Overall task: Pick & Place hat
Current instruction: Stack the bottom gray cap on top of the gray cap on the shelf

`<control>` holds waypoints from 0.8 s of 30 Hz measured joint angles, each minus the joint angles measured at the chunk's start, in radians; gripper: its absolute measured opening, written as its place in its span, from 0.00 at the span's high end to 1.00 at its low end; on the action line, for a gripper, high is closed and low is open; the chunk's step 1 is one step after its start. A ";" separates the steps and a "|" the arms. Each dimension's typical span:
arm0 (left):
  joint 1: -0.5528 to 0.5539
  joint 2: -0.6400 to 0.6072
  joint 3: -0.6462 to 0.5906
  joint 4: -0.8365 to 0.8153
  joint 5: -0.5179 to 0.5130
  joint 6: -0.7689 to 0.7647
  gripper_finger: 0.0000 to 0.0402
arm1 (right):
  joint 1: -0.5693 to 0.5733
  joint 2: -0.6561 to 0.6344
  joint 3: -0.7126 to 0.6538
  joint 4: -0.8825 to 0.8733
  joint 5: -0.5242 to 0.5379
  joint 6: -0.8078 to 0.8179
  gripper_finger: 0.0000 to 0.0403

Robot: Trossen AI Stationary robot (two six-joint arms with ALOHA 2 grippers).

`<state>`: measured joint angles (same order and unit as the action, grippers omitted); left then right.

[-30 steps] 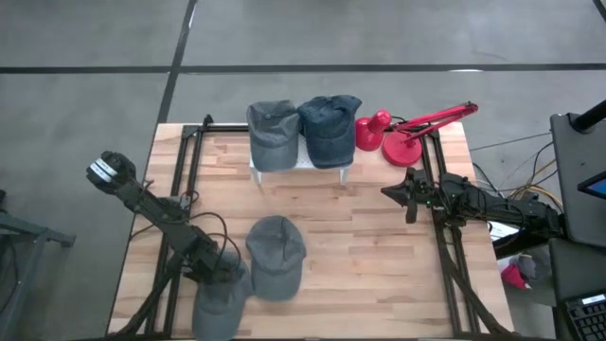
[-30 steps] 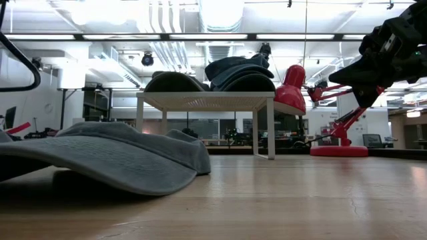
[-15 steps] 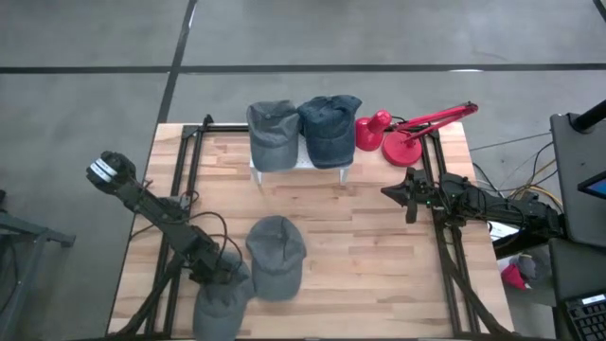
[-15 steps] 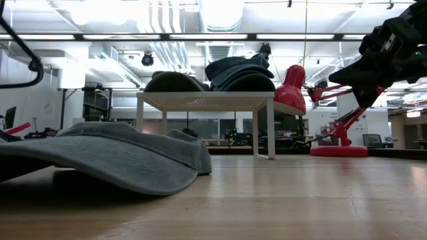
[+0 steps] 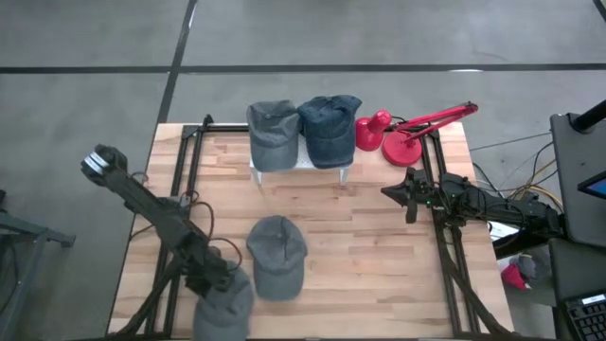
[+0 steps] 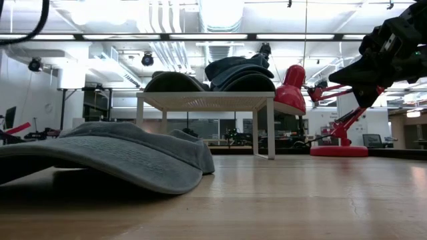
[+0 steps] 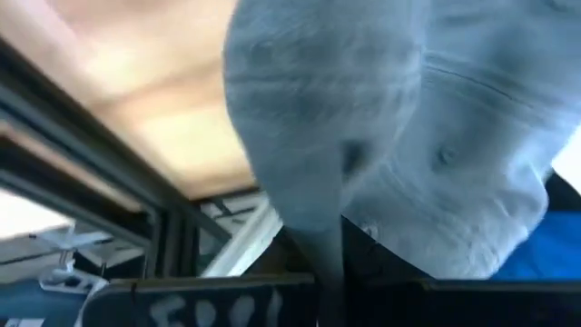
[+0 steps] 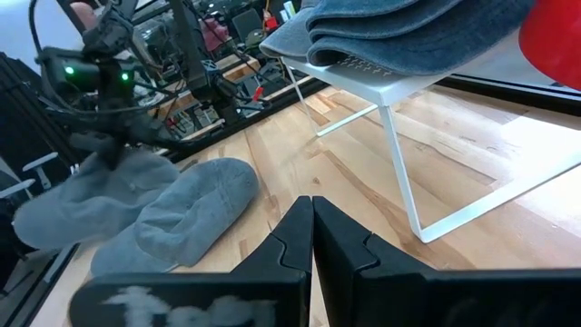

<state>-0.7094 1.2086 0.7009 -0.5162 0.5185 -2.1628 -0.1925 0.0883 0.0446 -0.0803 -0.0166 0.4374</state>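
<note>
A: Where is the left gripper (image 5: 216, 281)?

B: Low over the near left corner of the desk (image 5: 379, 256), clenched on a grey hat (image 5: 223, 308). From above, that hat hangs at the desk's front edge, partly past it. The left wrist view is filled with its pale cloth, pinched in a fold right at the fingers.

A: And the other hats?

B: A second grey hat (image 5: 277, 254) lies flat on the wood just beside the held one, toward the middle of the desk. In the low view it fills the left foreground, brim down on the desk. Two more sit on the small white stand (image 5: 301, 163) at the far side: a grey cap (image 5: 273, 134) on its left part and a blue cap (image 5: 329, 127) on its right, touching each other.

A: What about the right arm?

B: It waits over the right side of the desk, near the rail. The right gripper (image 8: 312, 211) is clenched with nothing in it; its wrist view shows the two dark fingers pressed together, pointing across the desk toward the stand and the two grey hats.

A: Anything else on the desk?

B: A red lamp (image 5: 402, 137) at the far right corner, just beside the blue cap, its arm reaching out toward the desk's right edge.
</note>
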 joint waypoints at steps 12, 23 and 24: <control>-0.001 -0.073 0.119 -0.001 -0.060 0.000 1.00 | 0.000 0.000 0.000 0.000 0.000 0.000 0.98; 0.000 -0.087 0.240 0.020 -0.340 0.045 1.00 | 0.000 0.000 0.000 0.000 0.000 -0.001 0.98; 0.000 -0.087 0.250 0.027 -0.379 0.054 1.00 | 0.000 0.000 0.000 0.000 0.000 -0.001 0.98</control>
<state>-0.7097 1.1213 0.9512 -0.4890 0.1392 -2.1090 -0.1925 0.0887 0.0447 -0.0803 -0.0163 0.4361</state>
